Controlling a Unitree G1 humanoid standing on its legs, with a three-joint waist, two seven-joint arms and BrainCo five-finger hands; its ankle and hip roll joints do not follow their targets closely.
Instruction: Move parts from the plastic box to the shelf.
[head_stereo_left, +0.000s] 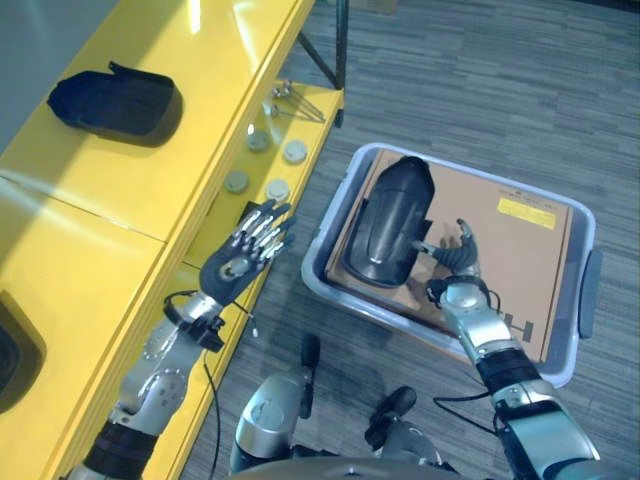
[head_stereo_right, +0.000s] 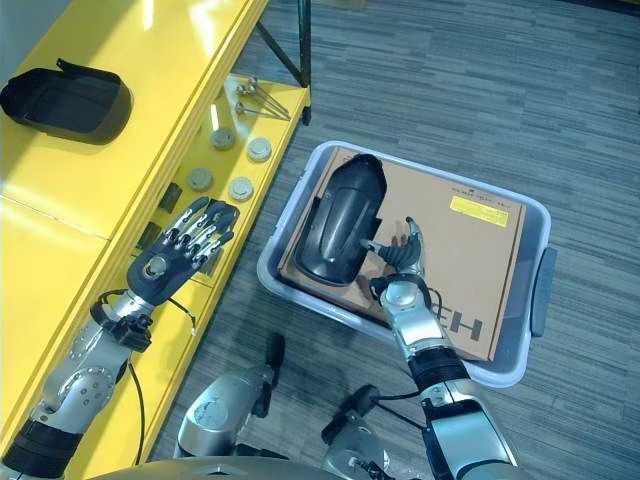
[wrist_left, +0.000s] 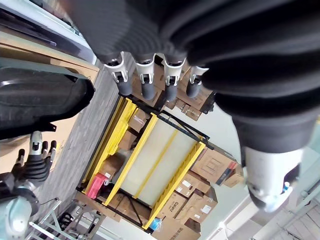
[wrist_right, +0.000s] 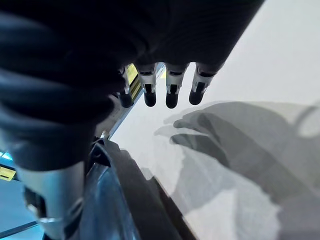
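The glossy black curved plastic part lies in the pale grey plastic box at the centre of the frame, resting on the brown cardboard sheet that lines it. Its long axis runs from upper right to lower left, along the box's left wall. The right hand hovers just beside the part's lower right flank, fingers straight and spread, holding nothing; the part lies to their left, and I judge this hand the nearer one. The left hand is well apart at centre left, over the yellow metal shelf, fingers likewise extended and empty. A second black part already sits on the shelf, upper left.
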